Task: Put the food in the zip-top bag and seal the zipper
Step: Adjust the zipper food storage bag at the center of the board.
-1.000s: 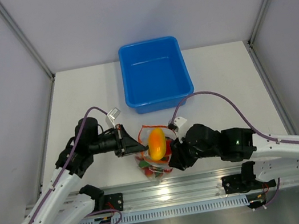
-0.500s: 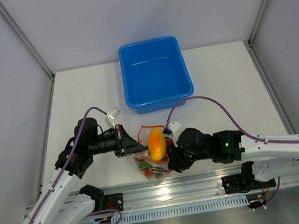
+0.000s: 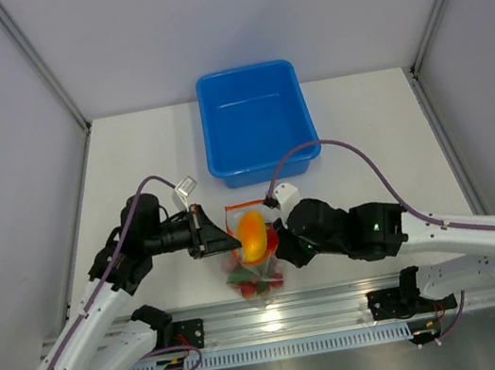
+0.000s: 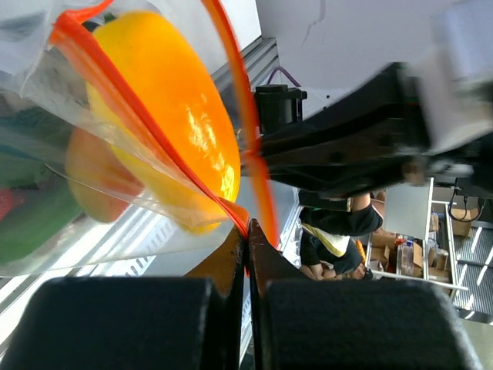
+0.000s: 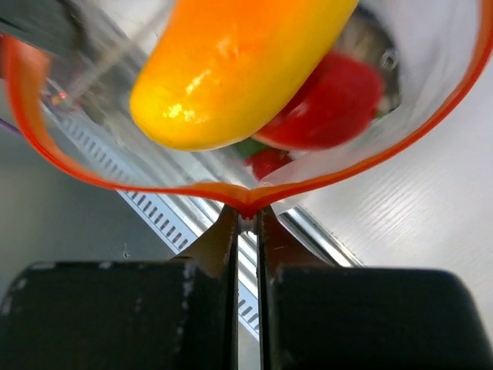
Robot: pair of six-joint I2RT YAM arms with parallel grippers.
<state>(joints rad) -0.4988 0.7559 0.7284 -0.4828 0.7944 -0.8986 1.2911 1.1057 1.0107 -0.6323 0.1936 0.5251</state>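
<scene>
From above, the clear crinkly zip-top bag (image 3: pixel 254 265) is seen slung between the left hand (image 3: pixel 236 242) and right hand (image 3: pixel 279 247), over the worktop's (image 3: pixel 128 158) near edge. The wrist views show the grips up close — each is pinched tight onto the orange-red zipper (image 5: pixel 46 163), a glossy yellow-orange fruit (image 5: pixel 231 62) bulging inside.

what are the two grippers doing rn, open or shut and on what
left gripper: shut on the zipper
right gripper: shut on the zipper too
</scene>
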